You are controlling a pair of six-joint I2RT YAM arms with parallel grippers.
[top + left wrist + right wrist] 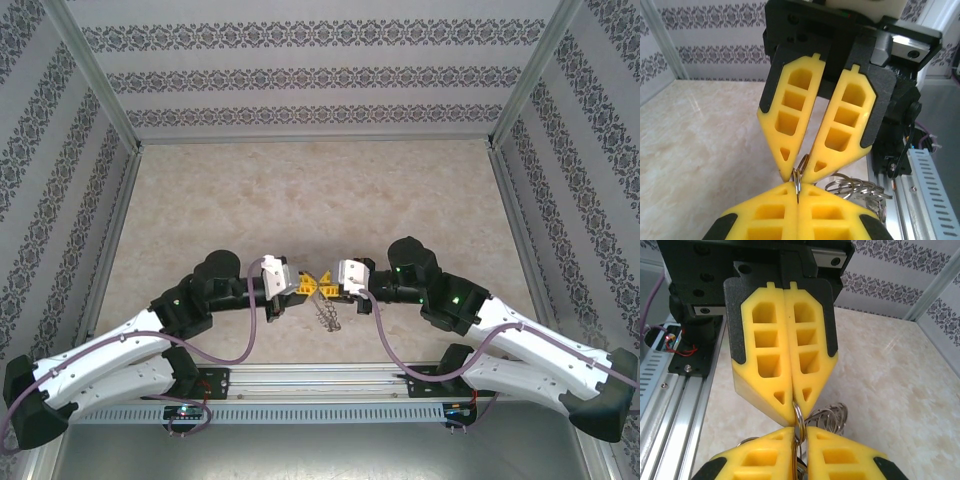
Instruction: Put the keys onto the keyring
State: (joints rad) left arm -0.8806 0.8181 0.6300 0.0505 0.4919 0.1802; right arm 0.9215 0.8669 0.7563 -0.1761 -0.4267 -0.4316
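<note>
My two grippers meet tip to tip high over the table's near middle. The left gripper [308, 287] [798, 187] [796, 412] is shut, pinching a thin wire loop [798, 182] [799, 415] of the keyring edge-on between its yellow fingers. The right gripper [330, 288] [800, 432] [801, 175] faces it with its jaws parted by a narrow gap, and that same loop stands in the gap. The rest of the keyring [328, 316] [855, 187] [832, 415], a cluster of grey wire loops, hangs down toward the table beneath the fingertips. The keys are hidden.
The marble-patterned table top [320, 190] stretches away behind the grippers. An aluminium rail [320, 380] [925, 175] [675, 405] with cable duct runs along the near edge, in front of the keyring. Patterned walls [320, 80] and metal posts enclose the other three sides.
</note>
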